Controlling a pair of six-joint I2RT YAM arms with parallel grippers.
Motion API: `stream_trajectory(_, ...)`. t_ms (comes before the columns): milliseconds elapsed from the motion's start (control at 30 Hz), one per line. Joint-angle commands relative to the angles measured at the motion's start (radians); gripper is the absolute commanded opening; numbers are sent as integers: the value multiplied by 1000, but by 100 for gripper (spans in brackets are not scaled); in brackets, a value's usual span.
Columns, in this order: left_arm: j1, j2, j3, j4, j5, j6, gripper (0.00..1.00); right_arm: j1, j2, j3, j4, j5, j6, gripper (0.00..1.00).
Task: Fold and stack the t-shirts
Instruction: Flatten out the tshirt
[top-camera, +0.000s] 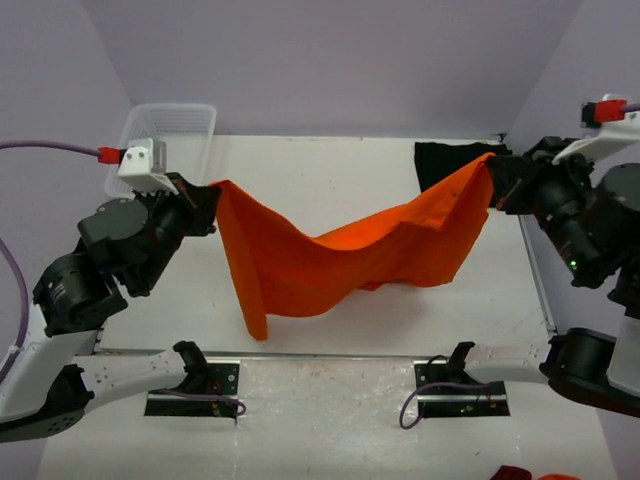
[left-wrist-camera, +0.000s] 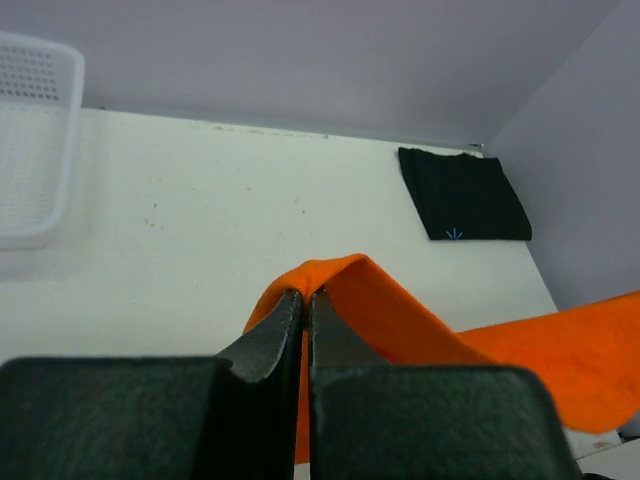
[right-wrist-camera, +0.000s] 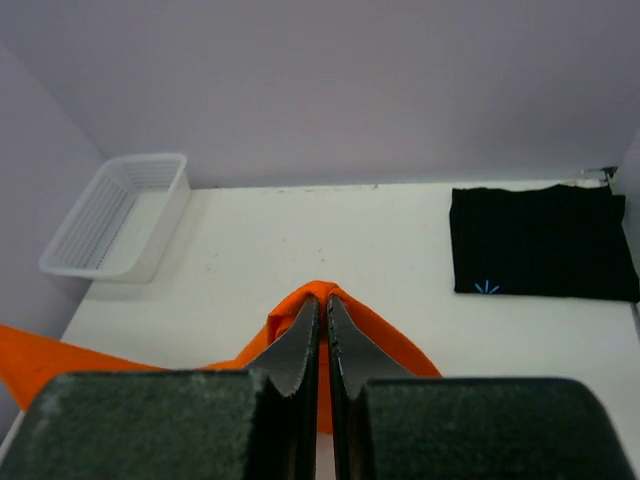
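**Orange shirt (top-camera: 340, 255) slung between your two arms, over the tabletop (top-camera: 330, 170).**

Your left end effector (left-wrist-camera: 305, 300) is clenched on a fold of cloth at the shirt's left end, with the jaws pinched tight on it. Your right end effector (right-wrist-camera: 322, 305) grips the opposite end the same way. Between them the shirt sags in the middle, and a long flap hangs down on the left side. From above you cannot tell whether that flap touches the tabletop. Farther back, the black shirt (top-camera: 440, 162) lies folded flat at the far right corner, partly hidden in the top view behind the raised orange corner. The white mesh basket (top-camera: 170, 130) sits at the far left corner by the back wall, well apart from both shirts.
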Motion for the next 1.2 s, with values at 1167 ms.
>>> stream_trajectory(1167,-2,-15,60,-168,-106,49,0,-89,-62,-125,375,-154,-473,0)
